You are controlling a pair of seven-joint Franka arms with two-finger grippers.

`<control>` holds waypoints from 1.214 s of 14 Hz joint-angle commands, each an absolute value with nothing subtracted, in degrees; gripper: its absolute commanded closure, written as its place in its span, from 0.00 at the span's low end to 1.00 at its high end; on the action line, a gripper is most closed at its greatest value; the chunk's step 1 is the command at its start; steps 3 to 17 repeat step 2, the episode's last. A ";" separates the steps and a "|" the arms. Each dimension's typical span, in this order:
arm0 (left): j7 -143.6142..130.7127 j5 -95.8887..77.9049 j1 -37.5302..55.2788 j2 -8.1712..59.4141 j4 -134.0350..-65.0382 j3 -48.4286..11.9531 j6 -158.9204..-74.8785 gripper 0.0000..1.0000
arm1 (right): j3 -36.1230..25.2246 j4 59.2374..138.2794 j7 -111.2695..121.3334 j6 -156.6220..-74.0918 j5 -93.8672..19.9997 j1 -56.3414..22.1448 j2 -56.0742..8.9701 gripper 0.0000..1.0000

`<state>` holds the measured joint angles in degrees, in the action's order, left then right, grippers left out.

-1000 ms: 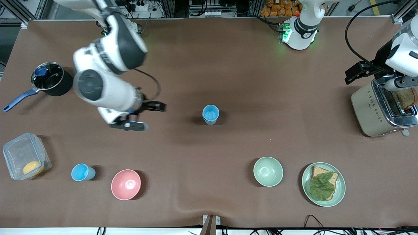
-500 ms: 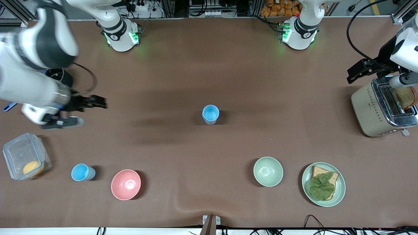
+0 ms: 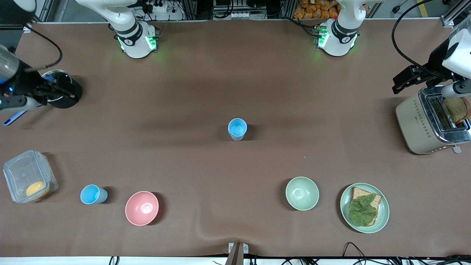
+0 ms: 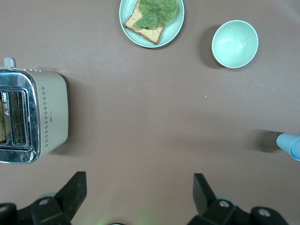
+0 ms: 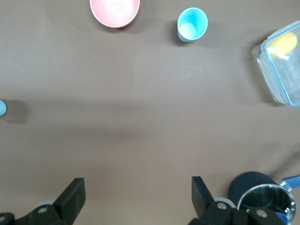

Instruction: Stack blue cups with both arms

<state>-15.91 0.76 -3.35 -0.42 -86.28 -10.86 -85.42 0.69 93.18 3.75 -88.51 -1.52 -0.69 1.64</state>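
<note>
One blue cup (image 3: 237,129) stands upright in the middle of the table. It shows at the edge of the left wrist view (image 4: 290,146) and of the right wrist view (image 5: 2,107). A second blue cup (image 3: 93,194) stands near the front camera, beside the pink bowl (image 3: 142,208), toward the right arm's end; it also shows in the right wrist view (image 5: 191,24). My right gripper (image 3: 51,92) (image 5: 136,192) is open and empty, up over the black pot. My left gripper (image 3: 403,81) (image 4: 138,187) is open and empty, up beside the toaster.
A black pot (image 3: 60,90) with a blue handle and a clear lidded box (image 3: 27,176) sit at the right arm's end. A pale green bowl (image 3: 302,193), a plate with bread and lettuce (image 3: 382,217) and a toaster (image 3: 414,123) are toward the left arm's end.
My right arm has swung away from the table's middle toward its own end and now hangs over the pot. The left arm has barely moved. The cups have not moved.
</note>
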 commanded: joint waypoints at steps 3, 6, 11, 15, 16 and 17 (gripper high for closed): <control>-15.03 1.76 -3.60 -0.44 -85.43 -11.16 -84.81 0.00 | 9.31 86.14 2.90 -82.98 2.97 7.03 -1.40 0.00; -15.03 1.76 -3.60 -0.44 -85.43 -11.16 -84.81 0.00 | 9.31 86.14 2.90 -82.98 2.97 7.03 -1.40 0.00; -15.03 1.76 -3.60 -0.44 -85.43 -11.16 -84.81 0.00 | 9.31 86.14 2.90 -82.98 2.97 7.03 -1.40 0.00; -15.03 1.76 -3.60 -0.44 -85.43 -11.16 -84.81 0.00 | 9.31 86.14 2.90 -82.98 2.97 7.03 -1.40 0.00; -15.03 1.76 -3.60 -0.44 -85.43 -11.16 -84.81 0.00 | 9.31 86.14 2.90 -82.98 2.97 7.03 -1.40 0.00; -15.03 1.76 -3.60 -0.44 -85.43 -11.16 -84.81 0.00 | 9.31 86.14 2.90 -82.98 2.97 7.03 -1.40 0.00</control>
